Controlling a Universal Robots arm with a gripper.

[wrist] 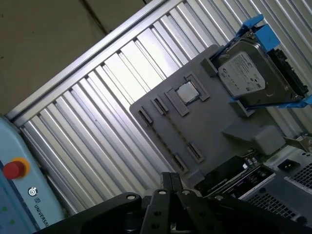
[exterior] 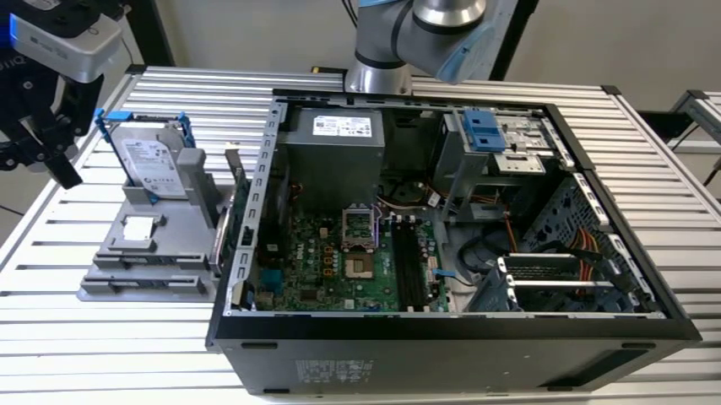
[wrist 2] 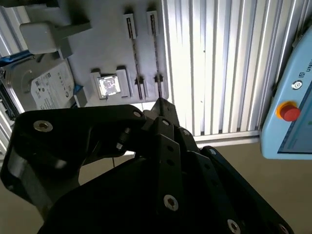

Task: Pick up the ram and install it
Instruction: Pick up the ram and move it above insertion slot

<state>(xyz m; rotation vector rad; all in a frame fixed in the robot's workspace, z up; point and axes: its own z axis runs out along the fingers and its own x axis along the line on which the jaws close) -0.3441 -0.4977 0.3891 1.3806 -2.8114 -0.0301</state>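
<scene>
Ribbed aluminium surface: black gripper on silver-and-blue arm hangs above grey plastic parts holder, pointing downward; fingers pressed together, nothing visible between them.

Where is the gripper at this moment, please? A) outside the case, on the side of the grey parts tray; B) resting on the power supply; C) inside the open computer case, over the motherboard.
A: in the second wrist view the gripper points toward the grey parts tray, and in the exterior view it hangs beside the hard drive, outside the computer case.
</scene>
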